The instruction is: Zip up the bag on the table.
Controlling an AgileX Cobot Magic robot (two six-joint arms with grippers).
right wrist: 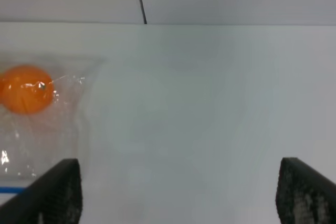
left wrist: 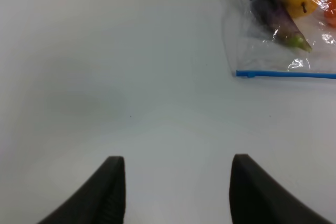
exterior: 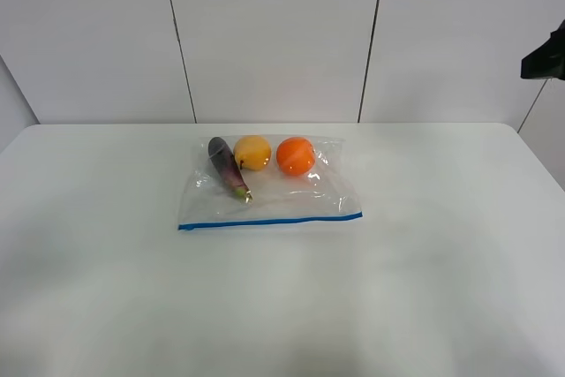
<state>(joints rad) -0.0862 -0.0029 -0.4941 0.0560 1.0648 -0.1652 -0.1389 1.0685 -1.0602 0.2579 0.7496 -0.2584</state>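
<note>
The clear zip bag [exterior: 282,192] lies flat on the white table [exterior: 441,262], its blue zipper strip [exterior: 269,221] along the near edge. Inside are a purple eggplant [exterior: 227,167], a yellow fruit [exterior: 252,152] and an orange [exterior: 295,155]. Only part of my right gripper shows in the high view. In the left wrist view my left gripper [left wrist: 176,192] is open and empty over bare table, away from the bag's corner [left wrist: 283,51] and zipper end [left wrist: 247,73]. In the right wrist view my right gripper [right wrist: 178,198] is open wide and empty, beside the bag's side with the orange [right wrist: 25,88].
A white panelled wall [exterior: 274,33] stands behind the table's far edge. Part of my right gripper hangs at the upper right of the high view. Bare tabletop surrounds the bag on all sides.
</note>
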